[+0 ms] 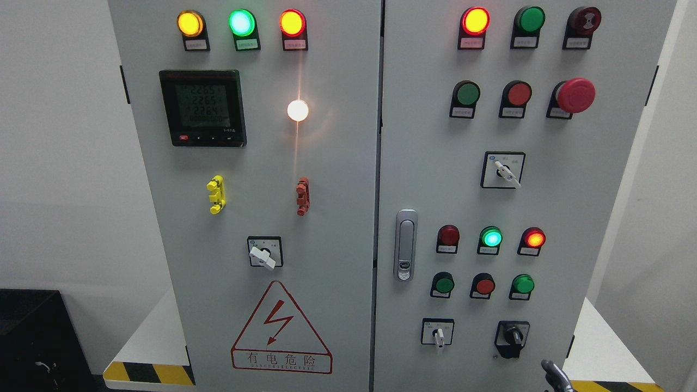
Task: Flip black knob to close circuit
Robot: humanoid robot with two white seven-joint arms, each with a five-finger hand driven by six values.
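Black knob (512, 336): one, low right; right robot hand (556, 374) below, fingers unclear.

Pale off-white painted wall (60, 136) is filling the left side, evenly lit, carrying no visible marks. A second strip of the same wall (661, 207) is showing at far right, running down at a slant. A white raised platform (155, 332) is projecting at lower left and again at lower right, its front edge wearing yellow-and-black hazard striping (147, 373). A dark, black box-like unit (32, 337) is sitting in the bottom left corner, against the wall; its details are staying too dim to read. Lighting is appearing soft and diffuse, casting only faint shadows along the wall.
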